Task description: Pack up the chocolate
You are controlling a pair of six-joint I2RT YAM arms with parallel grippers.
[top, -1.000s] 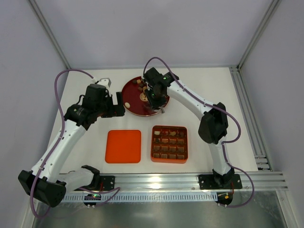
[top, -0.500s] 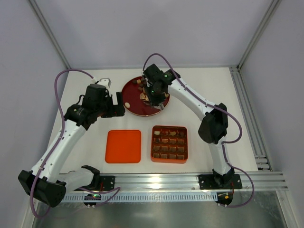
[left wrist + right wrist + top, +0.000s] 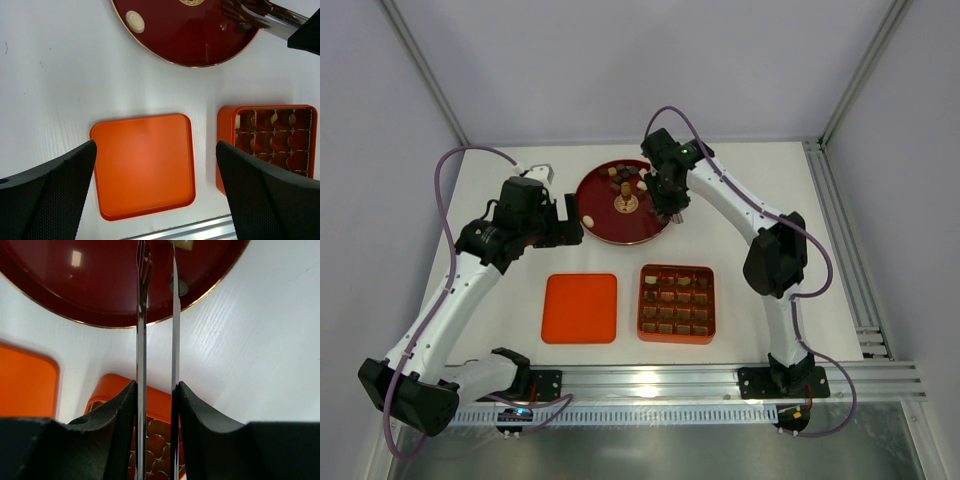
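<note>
Metal tweezers (image 3: 173, 315) were clamped in right gripper (image 3: 156, 390), tips apart over right rim of dark red plate (image 3: 610, 238). Left gripper (image 3: 570, 220) gaped wide, just left of plate. Chocolate (image 3: 623, 181) lay on plate's far half. More pieces sat in cells of orange gridded box (image 3: 676, 269), near right, lid (image 3: 580, 308) beside it.

The left arm (image 3: 450, 300) and right arm (image 3: 720, 195) are built alike: white tubular links joined by chunky black motor housings, each rising from a black base. 1 purple cable (image 3: 442, 185) loops loosely along each arm. The left fingers (image 3: 55, 195) are black with a fine mesh texture; the right fingers (image 3: 210, 440) are black with curved inner edges.
</note>
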